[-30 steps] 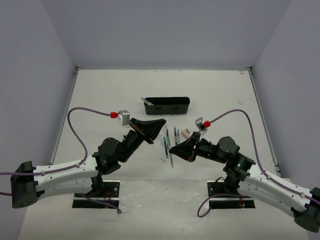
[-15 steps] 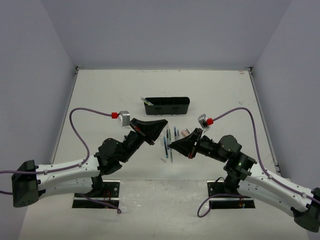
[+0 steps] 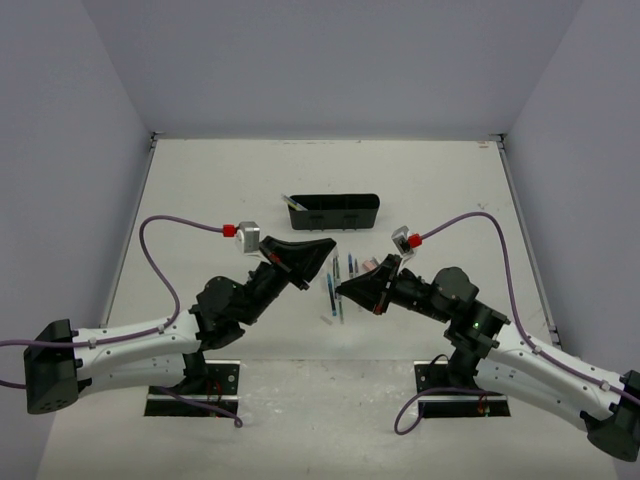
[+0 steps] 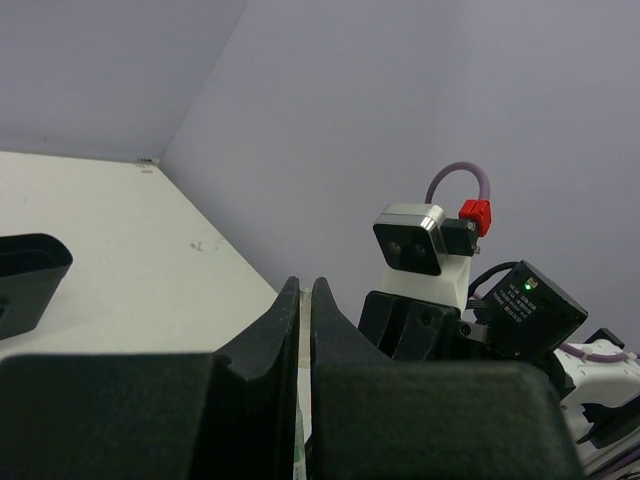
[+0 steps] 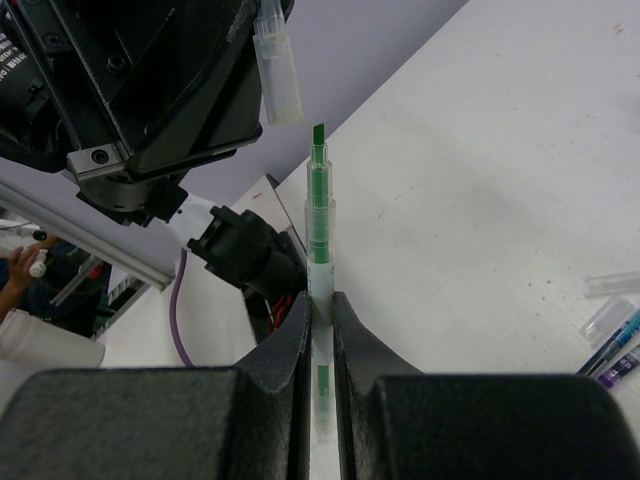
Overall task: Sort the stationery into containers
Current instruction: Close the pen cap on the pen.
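My right end effector [image 5: 320, 303] pinches a clear-barrelled green-tipped pen [image 5: 318, 215]. My left end effector [image 4: 304, 288] is closed on a clear plastic cap [image 5: 278, 70]. One pen [image 3: 293, 203] sits in the long black plastic tray [image 3: 350, 213]. Loose pens [image 3: 351, 268] and the pinkish eraser [image 3: 369, 265] remain on the white counter [image 3: 220, 190].

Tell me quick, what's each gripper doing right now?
Left gripper: closed on a clear cap.
Right gripper: closed on a green pen.

No writing, label, brand or number can be read on anything.
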Action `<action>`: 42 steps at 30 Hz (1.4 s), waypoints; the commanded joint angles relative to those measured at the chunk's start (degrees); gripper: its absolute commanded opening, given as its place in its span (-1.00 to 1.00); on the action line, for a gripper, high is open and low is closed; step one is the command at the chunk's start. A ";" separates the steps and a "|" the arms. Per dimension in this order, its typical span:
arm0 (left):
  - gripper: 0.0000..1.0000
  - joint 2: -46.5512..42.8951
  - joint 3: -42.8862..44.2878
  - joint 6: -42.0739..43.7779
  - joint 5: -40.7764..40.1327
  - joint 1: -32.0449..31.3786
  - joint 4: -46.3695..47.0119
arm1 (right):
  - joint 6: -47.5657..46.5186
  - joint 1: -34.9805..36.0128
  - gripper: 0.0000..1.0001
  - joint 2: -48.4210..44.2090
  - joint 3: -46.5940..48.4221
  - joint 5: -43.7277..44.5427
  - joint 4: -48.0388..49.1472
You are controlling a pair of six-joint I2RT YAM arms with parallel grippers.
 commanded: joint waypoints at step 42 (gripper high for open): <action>-1.00 -0.21 1.72 2.13 -1.89 -0.07 1.73 | -2.01 0.12 -1.00 0.17 2.63 -1.05 0.04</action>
